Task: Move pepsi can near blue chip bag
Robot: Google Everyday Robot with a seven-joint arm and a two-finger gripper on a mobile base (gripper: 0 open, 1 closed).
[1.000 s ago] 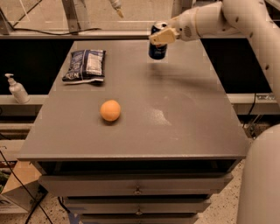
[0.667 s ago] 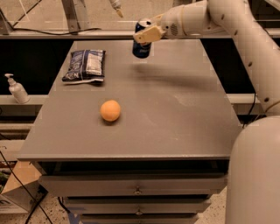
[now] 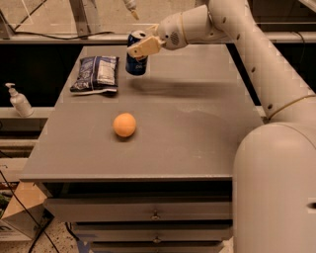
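One pepsi can (image 3: 135,66), seemingly in gripper (image 3: 140,49)

Grey worktop (image 3: 197,133) set on a cabinet of drawers (image 3: 155,215), backed by a glazed partition (image 3: 49,15).
A white pump bottle (image 3: 19,101) is stood on a low ledge at the left; a cardboard box (image 3: 17,217) and dark cables are seen on the speckled floor (image 3: 59,242) below. The gripper (image 3: 140,48) is held over the worktop's far left part, opening around the pepsi can (image 3: 134,66).

An orange fruit (image 3: 124,124) lies on the grey bench (image 3: 197,128); a white pump bottle (image 3: 19,100) stands on a ledge beside it
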